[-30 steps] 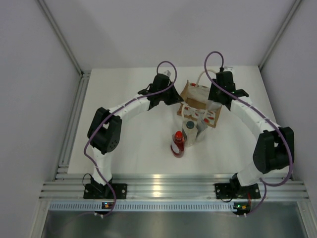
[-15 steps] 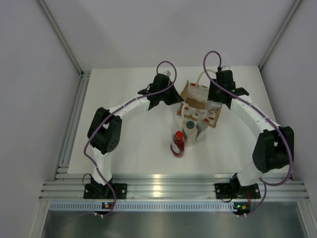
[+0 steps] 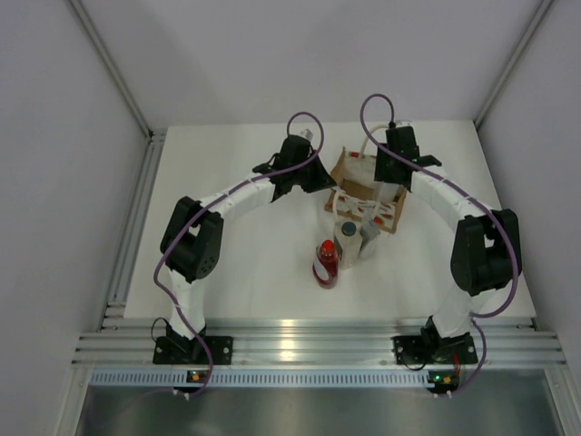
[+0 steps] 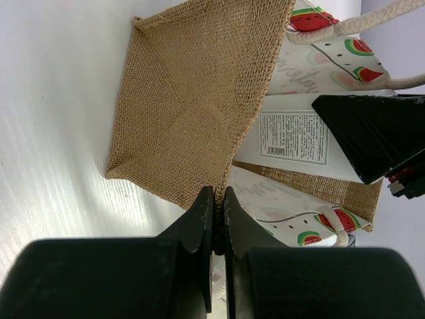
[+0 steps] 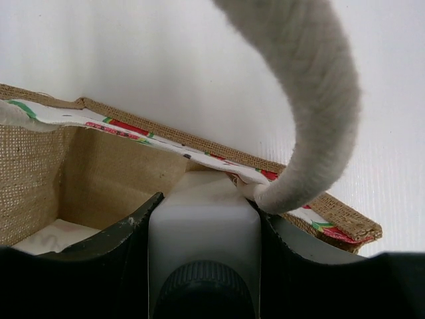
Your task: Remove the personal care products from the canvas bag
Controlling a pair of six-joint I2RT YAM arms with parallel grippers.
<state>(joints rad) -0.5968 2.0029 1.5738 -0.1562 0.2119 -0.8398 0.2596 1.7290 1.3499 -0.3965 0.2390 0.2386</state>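
Note:
The canvas bag [image 3: 356, 175] stands at the back middle of the table, open at the top. My left gripper [image 4: 218, 199] is shut on the bag's burlap side seam [image 4: 192, 100]. My right gripper [image 5: 207, 203] reaches into the bag and is shut on a whitish bottle [image 5: 202, 229] with a dark ribbed cap [image 5: 202, 292]; the bottle's bottom end pushes against the bag's printed rim. In the left wrist view the same bottle's label [image 4: 292, 136] shows inside the bag. In front of the bag stand a red bottle [image 3: 327, 262], a whitish bottle with a grey cap [image 3: 347, 241] and a slim grey one [image 3: 369, 238].
A cream rope handle [image 5: 312, 100] arches over the right gripper and touches the bottle's right shoulder. The white table [image 3: 245, 263] has a raised rail on its left side [image 3: 136, 227] and an aluminium frame along the near edge [image 3: 300, 341].
The right arm has swung a little left and back, its elbow drawing inward, with the bottle still in its grip. The left arm and the three standing containers have not moved.

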